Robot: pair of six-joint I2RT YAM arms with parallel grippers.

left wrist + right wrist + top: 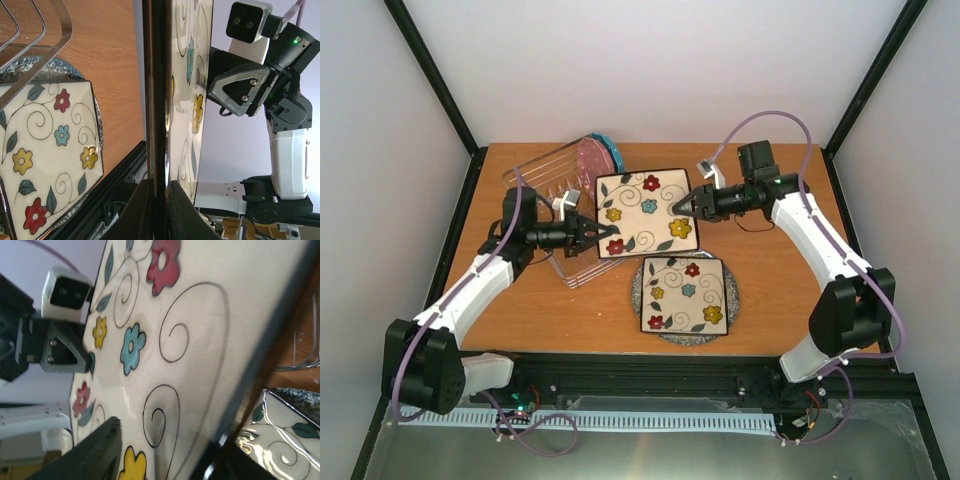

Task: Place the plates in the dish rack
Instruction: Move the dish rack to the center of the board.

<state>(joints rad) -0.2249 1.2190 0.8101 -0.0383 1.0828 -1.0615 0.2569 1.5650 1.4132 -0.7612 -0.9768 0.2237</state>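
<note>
A square cream flowered plate (647,213) (192,75) (200,325) is held face up above the table between both grippers. My left gripper (610,232) (161,182) is shut on its left rim. My right gripper (682,205) (170,435) straddles the opposite rim with its jaws apart, and the plate lies roughly level between them. A second square flowered plate (685,293) (45,160) lies flat on a round grey speckled plate (732,300) (295,395). At the back left is the wire dish rack (545,180) (50,55), in which stand a blue plate (612,148) and a pinkish one (592,155).
The stacked plates lie just in front of the held plate, right of the rack's near corner. Black frame posts (430,75) and white walls close in the table on the sides and at the back. A black rail (650,375) runs along the near edge.
</note>
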